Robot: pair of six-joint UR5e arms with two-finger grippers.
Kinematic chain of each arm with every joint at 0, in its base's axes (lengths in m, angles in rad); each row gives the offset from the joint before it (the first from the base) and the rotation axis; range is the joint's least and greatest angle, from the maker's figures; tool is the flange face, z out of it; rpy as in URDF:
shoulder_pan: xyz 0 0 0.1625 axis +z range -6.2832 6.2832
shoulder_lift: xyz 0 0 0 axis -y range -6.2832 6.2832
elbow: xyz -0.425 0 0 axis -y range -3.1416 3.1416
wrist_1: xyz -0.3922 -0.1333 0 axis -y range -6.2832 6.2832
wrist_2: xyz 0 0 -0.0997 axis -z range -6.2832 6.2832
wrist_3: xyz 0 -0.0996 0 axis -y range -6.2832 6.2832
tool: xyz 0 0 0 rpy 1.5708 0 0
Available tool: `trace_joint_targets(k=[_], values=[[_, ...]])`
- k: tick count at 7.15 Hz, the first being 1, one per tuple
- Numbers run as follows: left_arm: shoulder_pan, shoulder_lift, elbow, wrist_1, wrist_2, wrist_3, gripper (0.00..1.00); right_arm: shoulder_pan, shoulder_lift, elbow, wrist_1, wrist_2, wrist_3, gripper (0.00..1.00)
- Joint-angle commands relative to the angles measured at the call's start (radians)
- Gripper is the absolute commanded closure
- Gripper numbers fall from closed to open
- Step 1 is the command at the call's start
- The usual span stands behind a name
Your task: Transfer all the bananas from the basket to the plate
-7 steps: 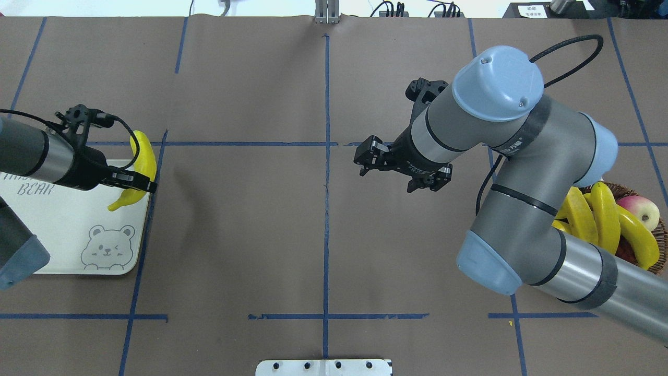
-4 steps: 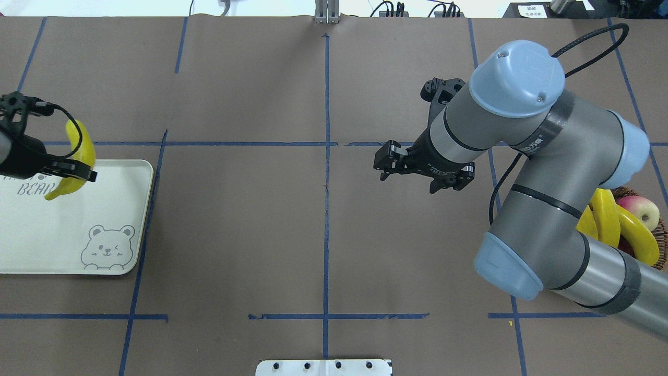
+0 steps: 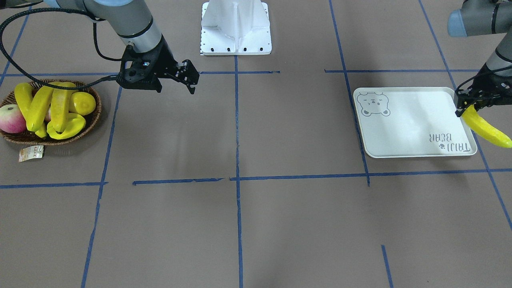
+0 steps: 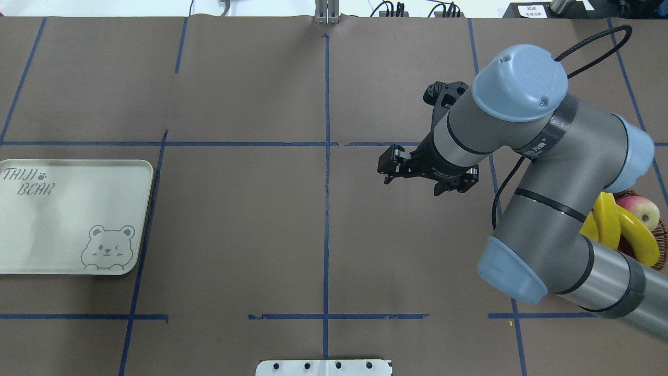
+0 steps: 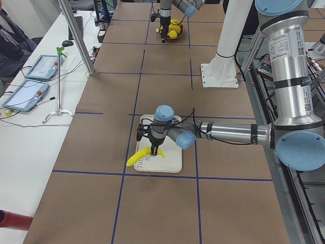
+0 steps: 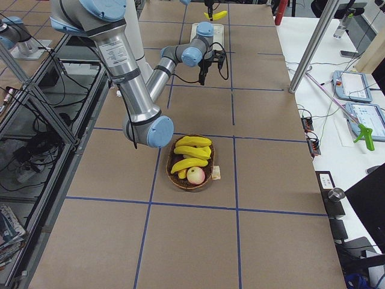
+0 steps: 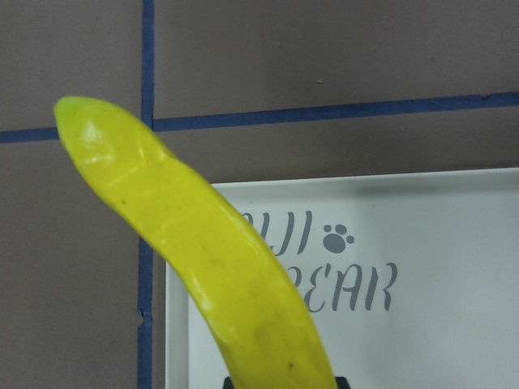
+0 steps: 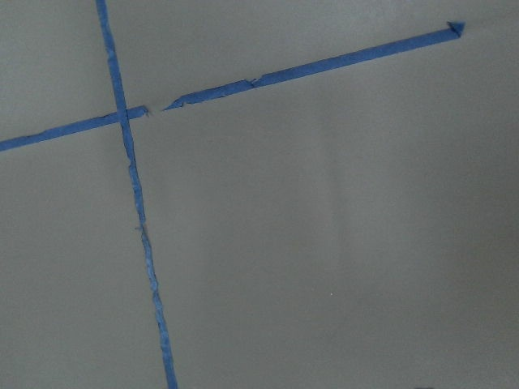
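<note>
My left gripper (image 3: 466,107) is shut on a yellow banana (image 3: 486,130) and holds it above the lettered corner of the cream bear plate (image 3: 400,124). The banana's tip sticks out past the plate's edge, as the left wrist view shows (image 7: 219,267). This gripper is outside the overhead view, where the plate (image 4: 68,224) lies bare. My right gripper (image 4: 389,168) is open and empty above the table, between the centre line and the wicker basket (image 3: 95,118). At least four bananas (image 3: 38,106) lie in the basket, partly hidden by the right arm from overhead (image 4: 605,219).
The basket also holds a red-green apple (image 3: 10,120) and other yellow fruit (image 3: 82,103); its paper tag (image 3: 31,153) lies beside it. The white robot base (image 3: 236,28) stands at the table's near middle. Blue tape lines mark the brown table.
My left gripper has carried the banana leftwards across the plate and out of the overhead view. My right arm has drawn back a little to the right, gripper still empty.
</note>
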Motion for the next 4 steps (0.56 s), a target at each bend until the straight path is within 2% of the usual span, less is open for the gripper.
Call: trace_joint_targets(k=[1,3,4], values=[[0.019,0.000,0.049,-0.109,-0.011,-0.052,0.98,-0.001,0.000,0.001,0.001,-0.003,0.000,0.00],[0.082,0.000,0.086,-0.141,-0.017,-0.047,0.94,-0.002,-0.002,-0.001,0.001,-0.006,0.000,0.00],[0.087,0.000,0.089,-0.152,-0.036,-0.047,0.84,-0.004,-0.002,-0.001,0.001,-0.006,0.000,0.00]])
